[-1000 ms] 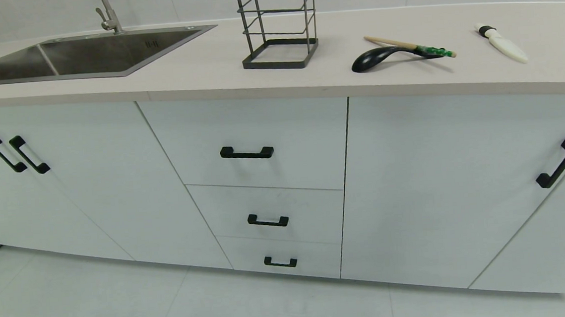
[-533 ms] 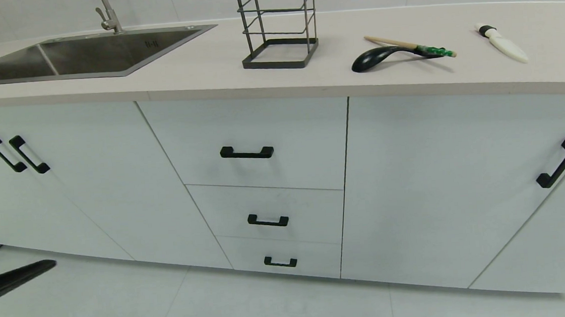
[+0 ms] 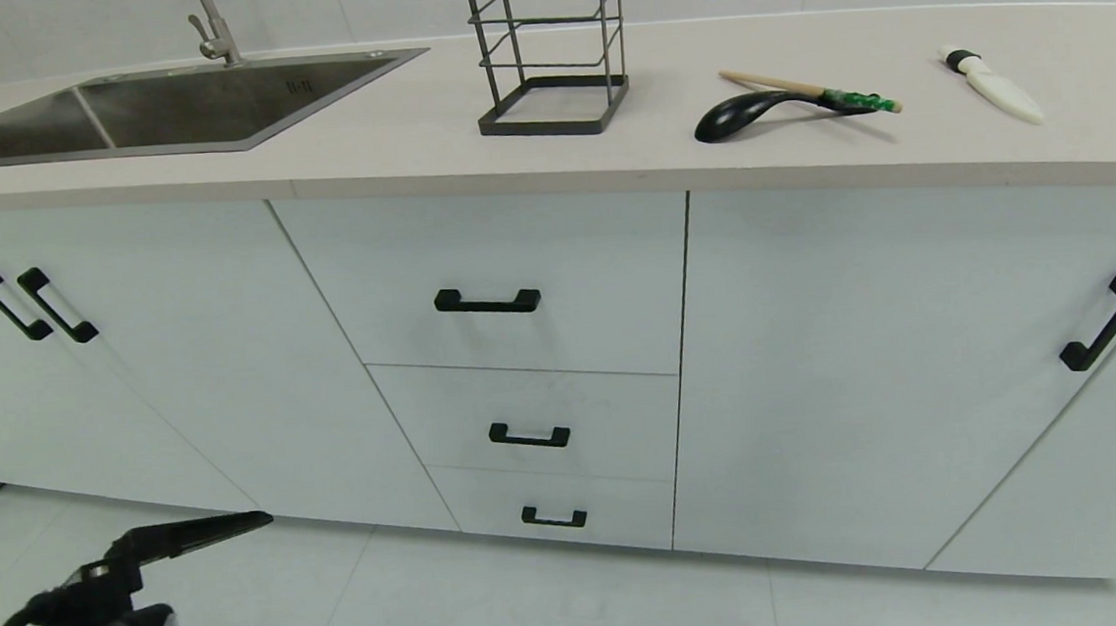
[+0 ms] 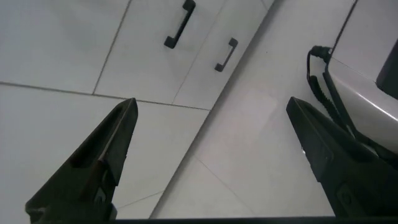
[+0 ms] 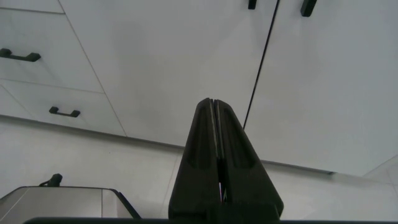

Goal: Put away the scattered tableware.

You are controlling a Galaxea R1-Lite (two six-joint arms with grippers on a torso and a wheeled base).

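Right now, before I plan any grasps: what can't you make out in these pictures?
Wire rack: head view, top cut off by upper edge.
Faucet: head view, spout cut off by upper edge.
Drawers: head view, shut fronts hide contents.
Chopsticks: head view, too small to count.

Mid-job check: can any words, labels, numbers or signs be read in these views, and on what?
No readable text.
Small dark marks on the sink wall: too small to tell whether they are print.
Green end of the wooden stick: patterned, no letters legible.
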